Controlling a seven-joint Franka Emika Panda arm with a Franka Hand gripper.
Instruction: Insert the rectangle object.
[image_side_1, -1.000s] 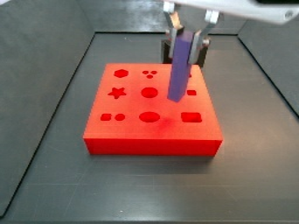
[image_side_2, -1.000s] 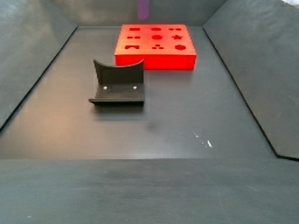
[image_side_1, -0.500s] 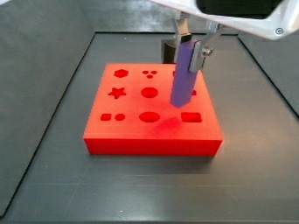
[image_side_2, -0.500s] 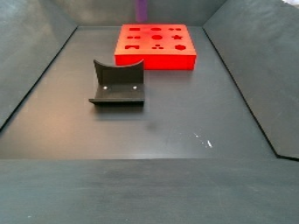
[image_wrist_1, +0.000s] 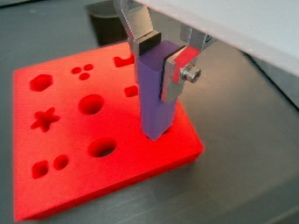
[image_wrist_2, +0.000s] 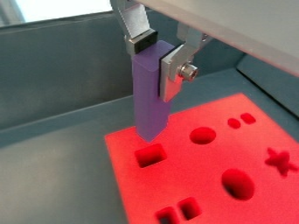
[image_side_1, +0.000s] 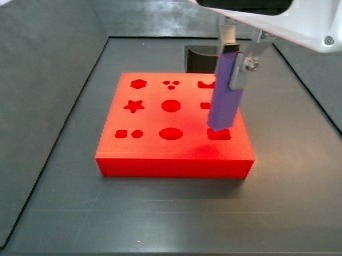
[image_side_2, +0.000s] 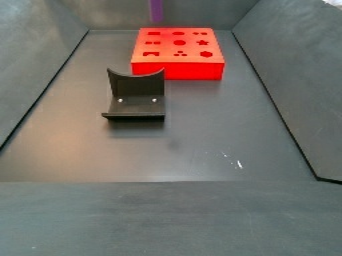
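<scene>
The pincer (image_wrist_1: 158, 54) clamps the upright purple bar (image_side_1: 227, 92), its lower end at the red block's (image_side_1: 160, 135) rectangular hole.

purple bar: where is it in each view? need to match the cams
Wrist view: purple bar upright between the gripper fingers, lower end at the red block.
Wrist view: bar upright, lower end just above the rectangular hole.
Side view: bar upright over the block's right edge.
Side view: only a purple sliver at the top edge, behind the block.
Shared landmark: the red block.
</scene>
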